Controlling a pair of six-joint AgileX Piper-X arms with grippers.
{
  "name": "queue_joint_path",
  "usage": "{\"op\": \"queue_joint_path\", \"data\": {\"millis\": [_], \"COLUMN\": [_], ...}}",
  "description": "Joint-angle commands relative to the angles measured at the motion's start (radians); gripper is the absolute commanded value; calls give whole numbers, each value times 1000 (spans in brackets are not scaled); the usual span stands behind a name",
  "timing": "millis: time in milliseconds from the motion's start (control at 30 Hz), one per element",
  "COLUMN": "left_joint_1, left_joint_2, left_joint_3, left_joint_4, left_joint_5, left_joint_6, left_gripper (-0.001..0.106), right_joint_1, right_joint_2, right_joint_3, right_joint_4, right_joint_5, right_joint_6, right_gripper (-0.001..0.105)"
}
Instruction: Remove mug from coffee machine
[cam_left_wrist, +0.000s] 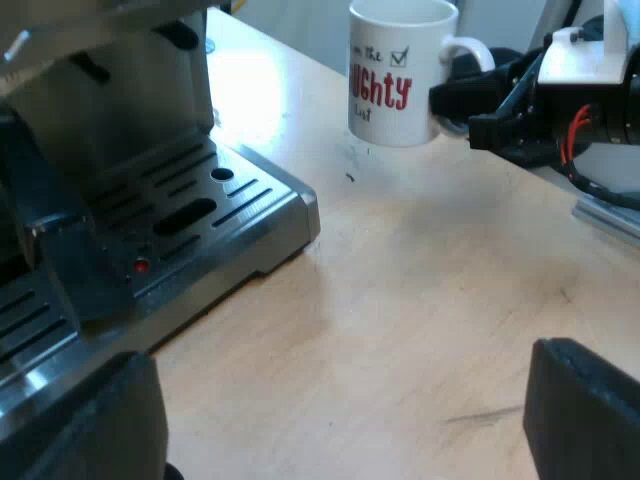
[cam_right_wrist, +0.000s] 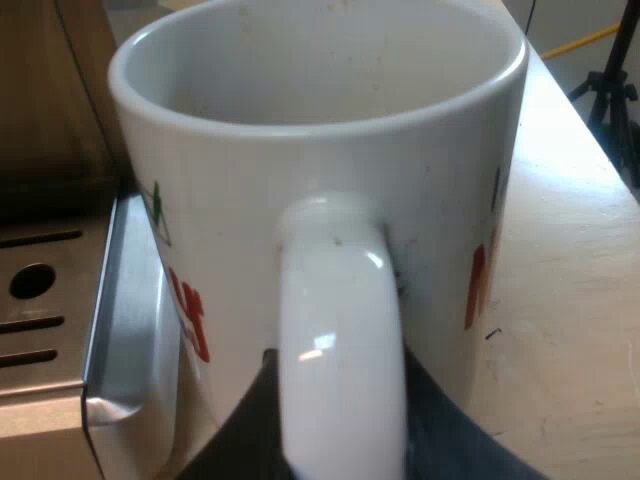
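Observation:
A white mug (cam_left_wrist: 400, 70) with red lettering stands upright over the wooden table, away from the espresso machine's drip tray (cam_left_wrist: 200, 210). My right gripper (cam_left_wrist: 465, 100) holds it by the handle. In the right wrist view the mug (cam_right_wrist: 320, 130) is close up and looks empty, and my right gripper (cam_right_wrist: 345, 445) is shut on the handle (cam_right_wrist: 340, 330), with a dark finger on each side. Whether the base touches the table is unclear. My left gripper (cam_left_wrist: 340, 430) hangs open over bare table near the tray, holding nothing.
The espresso machine (cam_left_wrist: 110, 100) rises behind its slotted metal drip tray (cam_right_wrist: 60, 300), whose corner lies apart from the mug. A dark handle juts over the tray, which has a small red spot (cam_left_wrist: 141, 266). Wooden table (cam_left_wrist: 420, 300) spreads between the tray and the mug.

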Motion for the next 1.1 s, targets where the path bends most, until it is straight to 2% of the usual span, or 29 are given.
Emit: {"op": "queue_joint_path", "data": {"millis": [33, 367, 833, 933, 1000, 1100], "left_joint_1": [-5, -5, -5, -5, -5, -5], "left_joint_2": [9, 51, 79, 84, 103, 126], "left_joint_3": [-5, -5, -5, -5, -5, -5], "left_joint_4": [-40, -94, -102, -102, -102, -107], "left_joint_5": [8, 8, 6, 5, 4, -13], "left_joint_6": [-2, -2, -2, -2, -2, -2], "left_gripper": [83, 83, 83, 83, 83, 83], "right_joint_1": [-31, -154, -158, -158, -158, -158], "right_joint_2": [-18, 48, 292, 336, 388, 438], "right_joint_3": [-12, -12, -12, -12, -12, -12], "right_joint_4": [-32, -60, -300, -351, -424, -487], "right_joint_5": [-4, -97, -93, -93, -62, -37], "right_joint_6": [-5, -5, -17, -50, -100, -103], "right_gripper": [0, 0, 0, 0, 0, 0]}}
